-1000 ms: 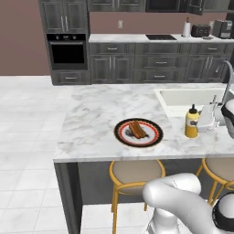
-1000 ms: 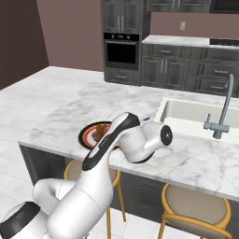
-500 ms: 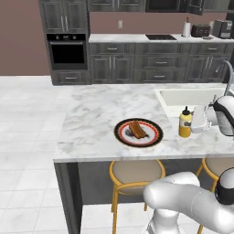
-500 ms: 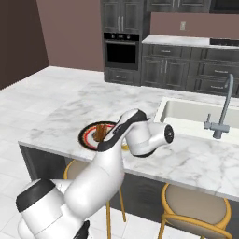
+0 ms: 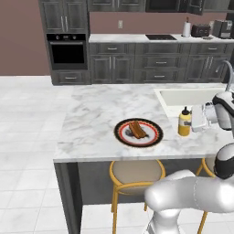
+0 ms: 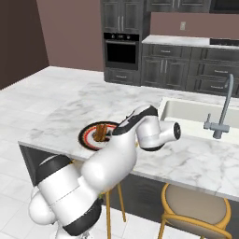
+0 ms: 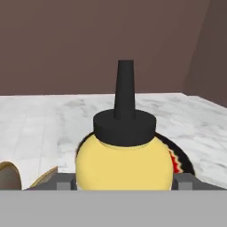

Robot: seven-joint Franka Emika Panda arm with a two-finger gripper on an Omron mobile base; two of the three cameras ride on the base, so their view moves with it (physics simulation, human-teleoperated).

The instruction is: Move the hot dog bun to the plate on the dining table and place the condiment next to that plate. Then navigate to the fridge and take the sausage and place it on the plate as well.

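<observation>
Yellow bottle (image 5: 184, 124) with a black cap and nozzle hangs upright above the marble table (image 5: 93, 119), at about 3 o'clock from the plate (image 5: 153, 135), near its rim but apart from it. That's the condiment, so it has yet to be set down beside the plate, not on it, as the task wants. Gripper (image 5: 199, 119) is at the bottle's 3 o'clock side in the left base view, held level with the bottle body; arm reaches in sideways from the right, probably to keep the bottle upright and clear of the plate. In the hand view the bottle (image 7: 123, 153) fills the centre, with a grey finger end showing on either side of its body, so the jaws bracket it. I judge them closed on the bottle, though actual contact can't be confirmed from these angles; bottle base is still off the table, so lowering it beside the plate seems the next thing. Bun (image 5: 137, 129), brown and oblong, lies on the plate roughly centre, so the first step reads as done. From the right base view the arm's white elbow blocks the bottle; plate (image 6: 88, 136) and bun (image 6: 100, 131) peek out at its 9 o'clock. Sink (image 5: 188, 96) is at 12 o'clock behind the bottle, faucet (image 6: 221, 117) beyond. Sausage is not yet on the plate, and the fridge trip remains.
</observation>
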